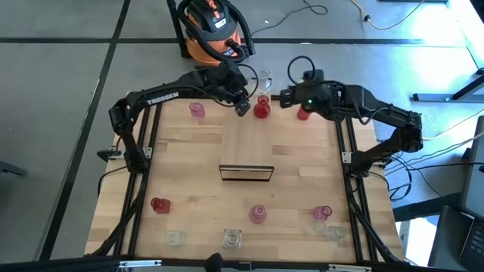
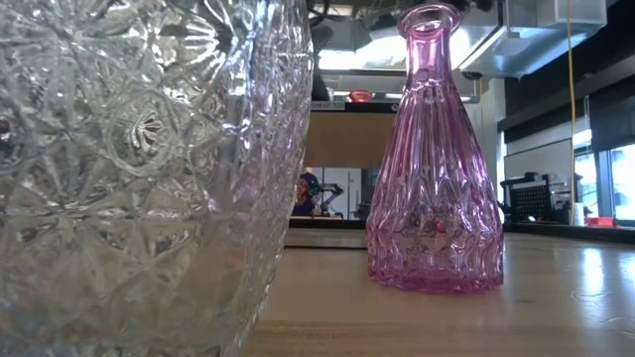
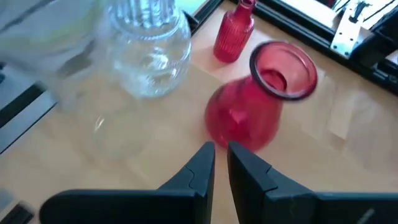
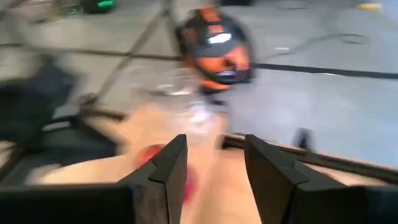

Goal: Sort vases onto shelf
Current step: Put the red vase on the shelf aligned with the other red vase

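Wood of a light colour, made of joined strips, forms the tabletop [image 1: 302, 162], which sits inside a dark metal frame on a grey concrete floor [image 1: 60, 113]. Both arms reach to the far edge of this surface. The left gripper [image 3: 221, 152] has its two fingers nearly together, with only a thin gap, and it holds nothing; just in front of its tips stands a round red vase [image 3: 258, 99] with a wide mouth, not touched by it. Beyond that vase stands a slim red bottle vase [image 3: 235, 34], and to one side of the claw a clear ribbed vase [image 3: 149, 50]. The right gripper [image 4: 214, 165] is part open and empty, hovering close to the slim red one; a red shape shows blurred below its fingers. Back from both claws, in the middle of the table, lies the shelf [image 1: 246, 172], with the round red vase and the clear ribbed one on its far end. A pink vase [image 1: 197, 111] stands behind the left claw near the far edge. Along the near edge, well apart from both claws, stand more vases: a red one [image 1: 159, 205], a tall pink bottle [image 2: 434, 169], another pink one [image 1: 322, 214] and a cut-glass clear one [image 2: 139, 169]. On the floor past the table stands an orange and black vacuum cleaner [image 1: 212, 26], with cables [image 1: 325, 11] lying about.
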Motion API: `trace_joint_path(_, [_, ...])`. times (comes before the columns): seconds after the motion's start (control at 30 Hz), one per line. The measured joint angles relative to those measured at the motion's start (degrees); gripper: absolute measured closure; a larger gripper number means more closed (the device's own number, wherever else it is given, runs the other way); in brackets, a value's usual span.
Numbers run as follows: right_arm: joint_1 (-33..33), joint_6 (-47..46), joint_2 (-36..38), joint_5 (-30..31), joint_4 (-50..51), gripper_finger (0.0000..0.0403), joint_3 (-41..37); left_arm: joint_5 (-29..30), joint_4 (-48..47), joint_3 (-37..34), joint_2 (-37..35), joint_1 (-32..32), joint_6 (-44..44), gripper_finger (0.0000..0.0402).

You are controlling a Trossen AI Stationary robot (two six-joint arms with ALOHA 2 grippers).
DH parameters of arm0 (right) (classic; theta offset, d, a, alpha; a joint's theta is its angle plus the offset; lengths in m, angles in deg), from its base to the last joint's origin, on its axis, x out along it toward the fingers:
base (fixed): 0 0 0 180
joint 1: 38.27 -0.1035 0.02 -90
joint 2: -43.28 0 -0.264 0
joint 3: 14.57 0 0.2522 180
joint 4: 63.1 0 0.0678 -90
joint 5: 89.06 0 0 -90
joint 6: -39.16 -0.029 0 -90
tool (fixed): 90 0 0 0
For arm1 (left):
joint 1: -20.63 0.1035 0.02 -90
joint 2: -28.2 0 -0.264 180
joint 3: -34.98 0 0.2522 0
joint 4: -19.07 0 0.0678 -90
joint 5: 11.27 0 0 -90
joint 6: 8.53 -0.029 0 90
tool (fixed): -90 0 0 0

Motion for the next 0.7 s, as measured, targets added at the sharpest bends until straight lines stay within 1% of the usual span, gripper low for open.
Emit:
trace_joint_path(0.07, [0.20,-3.79,0.06,4.14,3.98,0.0259,-1.26,-0.01,-2.03,0.00,-1.60,-0.04,-0.99,0.0365])
trace_joint_path(0.1, [0.67,-5.05,0.06,5.21,5.55,0.0259,-1.90,0.00,-2.99,0.00,-2.55,-0.04,-1.49,0.0365])
trace_joint_path(0.17, [1.66,-6.38,0.04,5.16,7.40,0.0259,-3.39,0.31,-6.03,0.00,-4.42,-0.04,-2.70,0.0365])
trace_joint_path(0.3, [5.34,-6.59,0.04,1.28,6.82,0.0259,-8.04,2.89,-13.04,0.00,-7.27,0.27,-6.09,0.0365])
trace_joint_path(0.43, [10.96,-6.43,0.04,-4.97,2.92,0.0256,-14.53,2.49,-18.70,0.00,-9.35,1.67,-7.79,0.0365])
trace_joint_path(0.5, [13.94,-5.52,0.02,-7.91,1.15,0.0251,-17.65,2.28,-20.22,0.00,-9.70,2.26,-8.12,0.0365])
trace_joint_path(0.6, [18.07,-4.36,0.02,-10.25,-0.81,0.0240,-21.49,2.12,-21.93,0.00,-9.99,3.04,-8.24,0.0365])
trace_joint_path(0.7, [21.74,-3.09,-0.03,-13.48,-2.49,0.0231,-23.66,1.10,-21.84,0.00,-10.15,3.24,-8.56,0.0365])
